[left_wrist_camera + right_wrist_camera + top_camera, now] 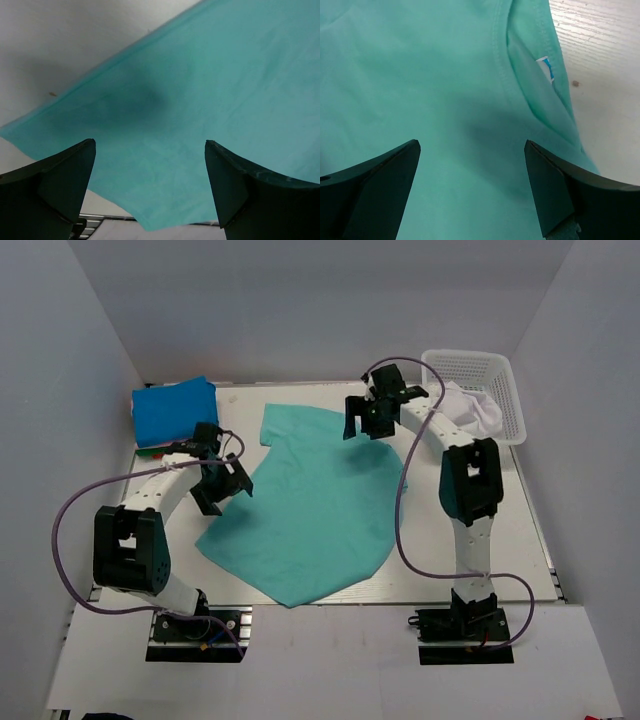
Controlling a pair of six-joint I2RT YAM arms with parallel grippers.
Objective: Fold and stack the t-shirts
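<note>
A teal-green t-shirt (310, 505) lies spread flat across the middle of the table, also filling the left wrist view (210, 100) and the right wrist view (435, 90). My left gripper (222, 483) hovers open over its left edge, nothing between the fingers. My right gripper (372, 418) hovers open above the shirt's far right part near the collar (502, 65). A folded bright blue t-shirt (174, 408) sits at the back left on top of a red-pink one (148, 451). White cloth (478, 410) lies in the basket.
A white mesh basket (500, 375) stands at the back right corner. Purple cables loop beside both arms. The table's near edge (100, 220) shows on either side of the shirt's corner in the left wrist view.
</note>
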